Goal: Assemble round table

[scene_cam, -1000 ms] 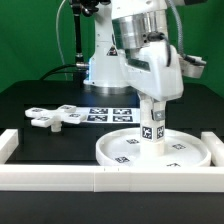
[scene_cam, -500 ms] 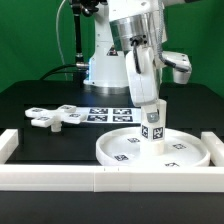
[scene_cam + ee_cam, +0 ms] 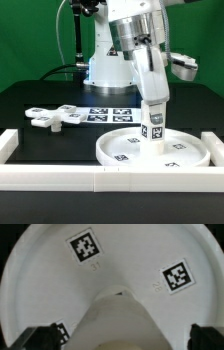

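The disc's (image 3: 152, 150) centre is blocked by the post (image 3: 151, 127); open desk (image 3: 40, 98) is left at centre left, beyond the foot (image 3: 57, 117).

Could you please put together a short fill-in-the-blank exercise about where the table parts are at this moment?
1. The short post stands upright on the round ____.
2. The cross-shaped foot lies on the black table toward the exterior view's ____.
3. The marker board lies flat ____ the round disc, nearer the arm's base.
4. A low white frame runs along the table's ____ edge in the exterior view.

Missing words: disc; left; behind; near
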`<state>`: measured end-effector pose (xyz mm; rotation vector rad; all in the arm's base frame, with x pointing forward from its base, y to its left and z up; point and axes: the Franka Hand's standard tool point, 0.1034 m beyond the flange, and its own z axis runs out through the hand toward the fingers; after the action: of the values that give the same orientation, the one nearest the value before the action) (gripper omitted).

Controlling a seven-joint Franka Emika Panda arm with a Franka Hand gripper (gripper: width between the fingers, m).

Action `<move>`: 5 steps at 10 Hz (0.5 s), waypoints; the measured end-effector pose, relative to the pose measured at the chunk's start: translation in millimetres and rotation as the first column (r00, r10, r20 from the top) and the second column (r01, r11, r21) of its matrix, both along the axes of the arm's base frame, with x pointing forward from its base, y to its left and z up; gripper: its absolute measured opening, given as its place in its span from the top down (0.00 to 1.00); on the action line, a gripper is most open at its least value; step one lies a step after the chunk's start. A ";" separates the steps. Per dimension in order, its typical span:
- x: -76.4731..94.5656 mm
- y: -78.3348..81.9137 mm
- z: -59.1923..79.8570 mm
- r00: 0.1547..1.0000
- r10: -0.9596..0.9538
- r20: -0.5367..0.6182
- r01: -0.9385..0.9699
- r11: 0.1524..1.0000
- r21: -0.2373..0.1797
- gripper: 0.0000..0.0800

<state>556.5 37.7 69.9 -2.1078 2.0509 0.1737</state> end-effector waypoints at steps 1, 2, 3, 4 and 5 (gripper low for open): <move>0.0 0.0 -0.1 0.995 0.102 0.022 -0.102 0.995 -0.007 0.19; 0.0 0.0 -0.1 0.986 0.161 0.035 -0.161 0.987 -0.012 0.19; 0.3 -0.3 0.2 0.959 0.279 0.059 -0.278 0.960 -0.025 0.19; 1.1 0.7 1.2 0.916 0.395 0.074 -0.392 0.919 -0.044 0.19; 0.9 4.4 1.2 0.848 0.525 0.073 -0.520 0.851 -0.075 0.19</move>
<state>557.4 42.1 71.1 -2.6088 1.3941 0.0963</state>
